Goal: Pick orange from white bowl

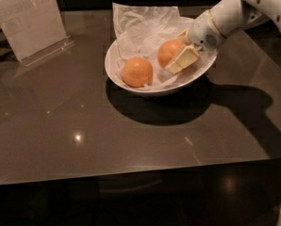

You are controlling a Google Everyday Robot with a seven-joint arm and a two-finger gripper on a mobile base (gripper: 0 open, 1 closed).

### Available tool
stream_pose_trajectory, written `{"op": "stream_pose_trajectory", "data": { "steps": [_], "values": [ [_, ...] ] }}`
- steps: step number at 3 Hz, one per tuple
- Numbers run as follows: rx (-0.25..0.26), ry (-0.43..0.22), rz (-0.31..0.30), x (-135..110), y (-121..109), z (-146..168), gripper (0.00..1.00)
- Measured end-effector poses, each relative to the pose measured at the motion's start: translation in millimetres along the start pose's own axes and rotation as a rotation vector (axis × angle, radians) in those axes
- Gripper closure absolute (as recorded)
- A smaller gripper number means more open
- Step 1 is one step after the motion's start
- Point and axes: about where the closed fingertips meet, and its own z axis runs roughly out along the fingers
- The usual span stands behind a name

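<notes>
The white bowl (pixel 113 66) stands on the dark table, lined with crumpled white paper. Two oranges lie in it. The deeper-coloured orange (pixel 167 51) sits at the right of the bowl. My gripper (pixel 177 53) reaches in from the right and is shut on it, with one pale finger (pixel 183 60) across its front right side. The paler, smoother orange (pixel 137 72) rests at the front left of the bowl, apart from the gripper.
A clear plastic sign stand (pixel 29 20) stands at the back left of the table (pixel 84 140). My white arm (pixel 230 13) comes in from the upper right. The table's front edge runs along the bottom.
</notes>
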Motion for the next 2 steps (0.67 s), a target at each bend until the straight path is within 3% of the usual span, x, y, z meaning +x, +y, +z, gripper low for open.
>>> {"op": "stream_pose_trajectory", "data": {
  "steps": [1, 2],
  "values": [
    [0.080, -0.069, -0.037, -14.3, 6.1, -35.5, 1.00],
    [0.123, -0.133, -0.047, -19.4, 13.2, -57.1, 1.00]
  ]
}}
